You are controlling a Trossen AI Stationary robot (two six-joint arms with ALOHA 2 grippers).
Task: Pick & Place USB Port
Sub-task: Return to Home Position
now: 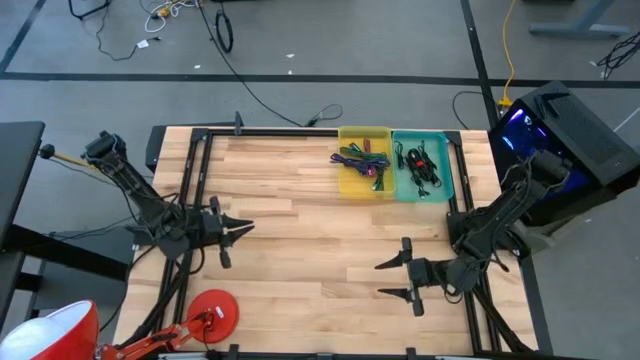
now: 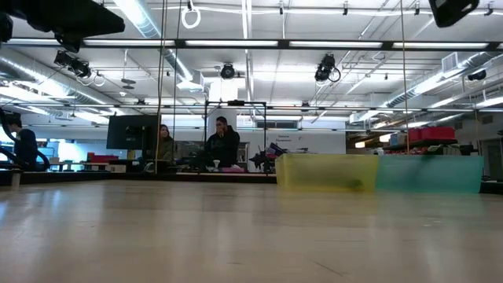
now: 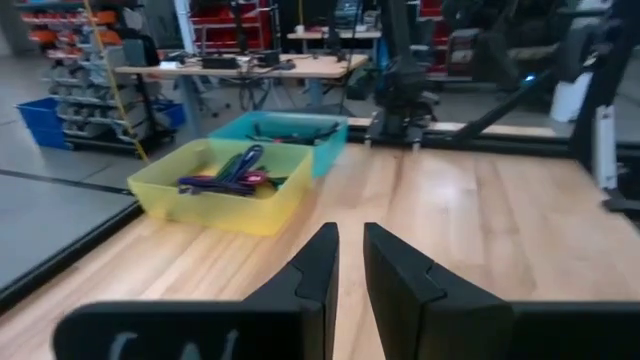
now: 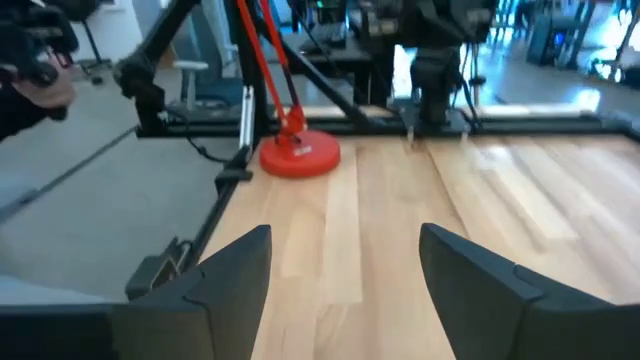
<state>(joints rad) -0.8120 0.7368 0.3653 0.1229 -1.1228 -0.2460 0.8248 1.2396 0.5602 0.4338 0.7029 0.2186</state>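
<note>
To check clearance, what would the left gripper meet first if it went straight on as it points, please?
The left gripper has only bare table ahead; the yellow bin sits off to one side. Past that it would probably reach the right arm, though depth is unclear.

yellow bin (image 1: 365, 131), purple cables (image 1: 360, 160), teal bin (image 1: 420, 135), black cables (image 1: 421, 166), pale wood table (image 1: 300, 235), red base (image 1: 214, 312)

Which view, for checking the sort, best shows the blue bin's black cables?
The high view: looking straight down into the blue bin, it shows the black cables plainly. The low view shows only the bin's translucent side; the left wrist view, the bin beyond the yellow bin; the right wrist view, nothing.
</note>
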